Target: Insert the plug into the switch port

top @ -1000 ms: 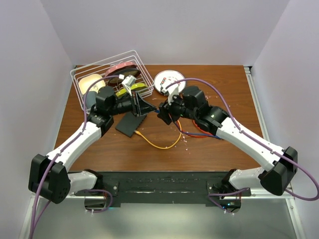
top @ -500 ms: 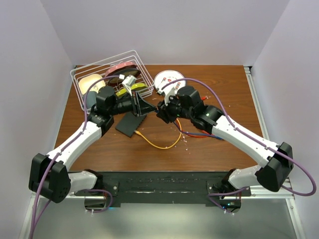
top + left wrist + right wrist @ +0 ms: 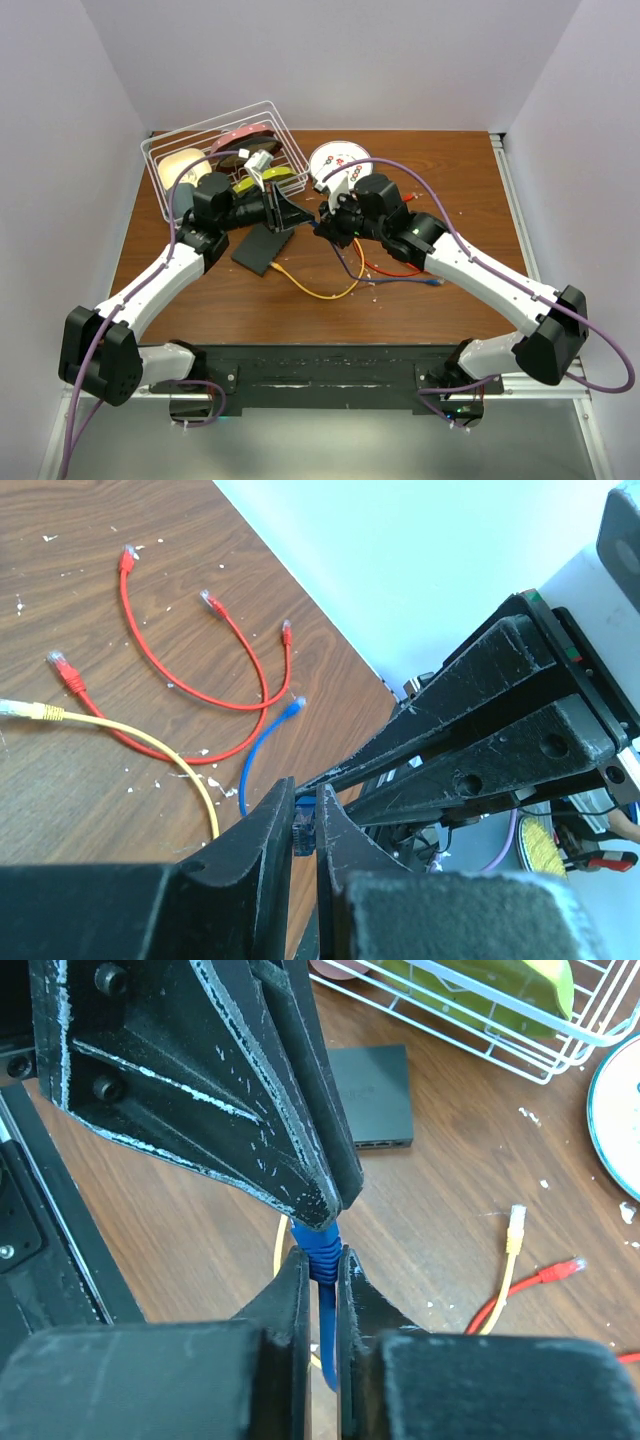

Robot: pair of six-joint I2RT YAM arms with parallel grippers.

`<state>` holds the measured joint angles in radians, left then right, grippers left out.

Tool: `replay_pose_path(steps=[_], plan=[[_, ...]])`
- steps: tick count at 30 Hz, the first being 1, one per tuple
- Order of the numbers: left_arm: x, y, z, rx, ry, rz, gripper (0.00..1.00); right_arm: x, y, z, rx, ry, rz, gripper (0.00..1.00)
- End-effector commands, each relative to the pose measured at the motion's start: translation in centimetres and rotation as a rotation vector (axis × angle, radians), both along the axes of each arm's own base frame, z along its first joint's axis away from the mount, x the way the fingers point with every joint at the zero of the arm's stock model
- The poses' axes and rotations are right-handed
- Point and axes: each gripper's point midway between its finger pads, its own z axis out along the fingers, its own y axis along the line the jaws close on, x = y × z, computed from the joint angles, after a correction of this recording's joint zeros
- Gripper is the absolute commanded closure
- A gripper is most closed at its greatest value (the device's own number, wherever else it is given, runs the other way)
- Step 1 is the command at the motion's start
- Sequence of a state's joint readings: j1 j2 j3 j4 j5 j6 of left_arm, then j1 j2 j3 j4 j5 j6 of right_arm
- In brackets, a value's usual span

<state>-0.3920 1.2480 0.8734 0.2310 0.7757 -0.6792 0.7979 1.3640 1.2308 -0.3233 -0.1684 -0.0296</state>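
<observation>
The blue cable's plug (image 3: 303,830) is pinched between the fingers of my left gripper (image 3: 305,788), which is shut on it above the table. My right gripper (image 3: 321,1256) meets it tip to tip and is shut on the ribbed blue boot (image 3: 317,1237) just behind that plug. The cable (image 3: 345,266) hangs down from there. In the top view the left gripper (image 3: 298,222) and the right gripper (image 3: 322,226) touch at mid-table. The switch (image 3: 257,248), a flat black box, lies on the wood below the left gripper. Its sockets (image 3: 383,1142) face the near side.
A white wire basket (image 3: 160,160) with dishes stands at the back left. A round patterned plate (image 3: 335,160) lies behind the grippers. Loose red cables (image 3: 200,670) and a yellow cable (image 3: 130,735) lie on the table to the right of the switch.
My right gripper has closed on the blue cable's boot, after standing open a second ago. The right arm has barely moved. The left arm has stayed still.
</observation>
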Motion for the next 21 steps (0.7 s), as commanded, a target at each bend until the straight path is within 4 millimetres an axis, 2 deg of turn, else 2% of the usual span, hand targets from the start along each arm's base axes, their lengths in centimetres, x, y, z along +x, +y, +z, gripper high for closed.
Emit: replay_pose_path(steps=[1, 3, 4, 5, 8, 11, 13, 15, 16, 21], plan=[[-0.2, -0.3, -0.5, 0.002, 0.017, -0.028, 1.00, 1.6, 0.4, 4.7, 0.117, -0.114, -0.056, 1.00], [0.1, -0.2, -1.1, 0.017, 0.014, -0.015, 0.97, 1.7, 0.4, 4.3, 0.108, -0.108, -0.062, 1.00], [0.5, 0.0, -1.5, 0.031, 0.021, 0.011, 0.86, 1.8, 0.3, 3.9, 0.099, -0.104, -0.069, 1.00], [0.8, 0.2, -1.7, 0.040, 0.022, 0.026, 0.58, 1.8, 0.4, 3.6, 0.094, -0.099, -0.070, 1.00], [2.3, 1.4, -2.8, 0.089, 0.023, 0.126, 0.31, 1.7, 0.6, 2.3, 0.071, -0.069, -0.057, 1.00], [4.0, 3.6, -4.0, 0.136, 0.025, 0.254, 0.22, 1.4, 0.8, 0.5, 0.044, -0.033, -0.036, 1.00], [5.2, 5.7, -4.9, 0.183, 0.029, 0.367, 0.21, 1.4, 1.0, -0.6, 0.029, -0.008, -0.029, 1.00], [5.7, 7.4, -5.7, 0.232, 0.020, 0.448, 0.21, 1.2, 1.4, -2.2, 0.019, 0.041, -0.027, 1.00], [6.3, 8.9, -6.0, 0.268, 0.015, 0.533, 0.21, 1.3, 1.5, -2.7, 0.011, 0.051, -0.023, 1.00], [6.7, 13.6, -9.3, 0.396, 0.037, 0.749, 0.21, 1.5, 2.7, -7.3, -0.048, 0.131, 0.010, 1.00]])
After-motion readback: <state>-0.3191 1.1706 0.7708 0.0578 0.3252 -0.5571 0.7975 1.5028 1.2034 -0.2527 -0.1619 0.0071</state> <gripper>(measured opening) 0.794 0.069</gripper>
